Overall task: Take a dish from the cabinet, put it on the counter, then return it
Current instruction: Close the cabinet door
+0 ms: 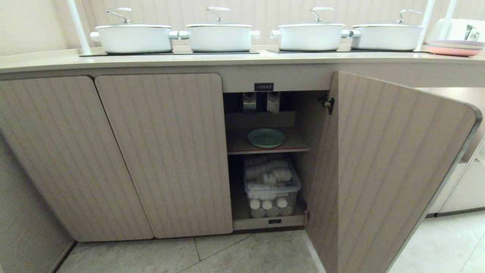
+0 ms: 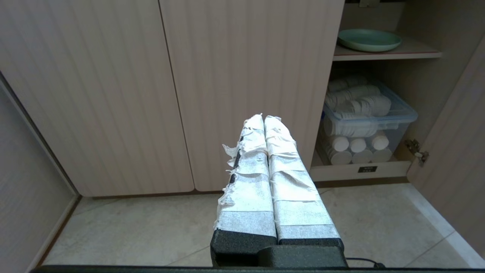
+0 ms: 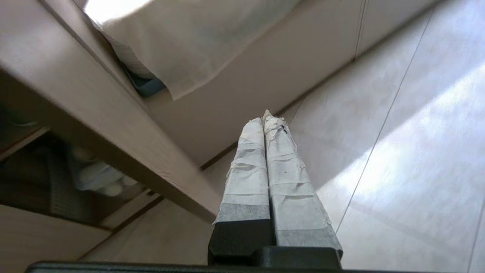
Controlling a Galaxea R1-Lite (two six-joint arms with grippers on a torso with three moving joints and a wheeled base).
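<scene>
Four white pots (image 1: 133, 38) stand on the counter (image 1: 227, 58), each with one lid, so four lids (image 1: 219, 25). One stack of plates (image 1: 456, 47) sits at the counter's far right end; how many plates it holds cannot be told. The cabinet (image 1: 163, 151) shows three ribbed doors: two shut (image 1: 45, 159) and one open (image 1: 382, 170). One black label (image 1: 263, 87) sits above the opening. Inside are one shelf (image 1: 265, 149) with one green dish (image 1: 266, 137), and one clear bin (image 1: 273, 187) of white rolls, with three roll ends in its lowest row (image 1: 266, 205). Two grippers appear in the wrist views, the left (image 2: 264, 118) and the right (image 3: 265, 119), each with two taped fingers pressed together.
</scene>
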